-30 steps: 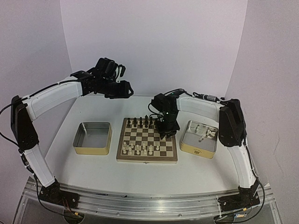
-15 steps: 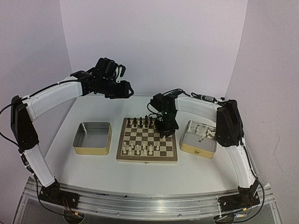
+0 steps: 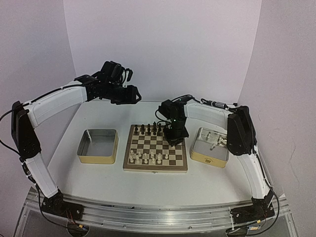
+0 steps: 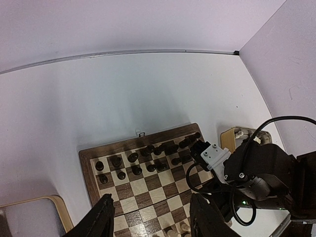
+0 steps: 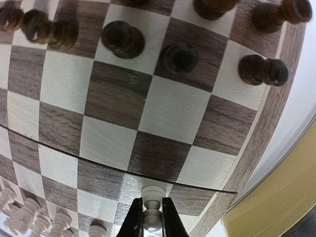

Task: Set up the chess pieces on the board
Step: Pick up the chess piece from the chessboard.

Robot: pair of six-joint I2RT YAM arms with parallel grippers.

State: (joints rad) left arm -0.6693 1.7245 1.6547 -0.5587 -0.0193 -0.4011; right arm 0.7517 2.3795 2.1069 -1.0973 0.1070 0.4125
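While the right gripper (image 5: 152,219) is pinching one cream chess piece (image 5: 152,203) over the board (image 3: 155,169), the left gripper (image 4: 150,219) is hanging high with fingers (image 4: 101,221) apart, holding nothing; some cream pieces (image 3: 148,157) are standing on the near rows and more are lying in the tin (image 3: 208,160)

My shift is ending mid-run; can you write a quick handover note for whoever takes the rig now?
Left end effector: open, empty, raised beyond the board.
Right end effector: shut on a white piece low over the board's right side.
Done: dark pieces on the far rows, several white pieces on the near rows.
Left: place the held piece, then those in the right tin.
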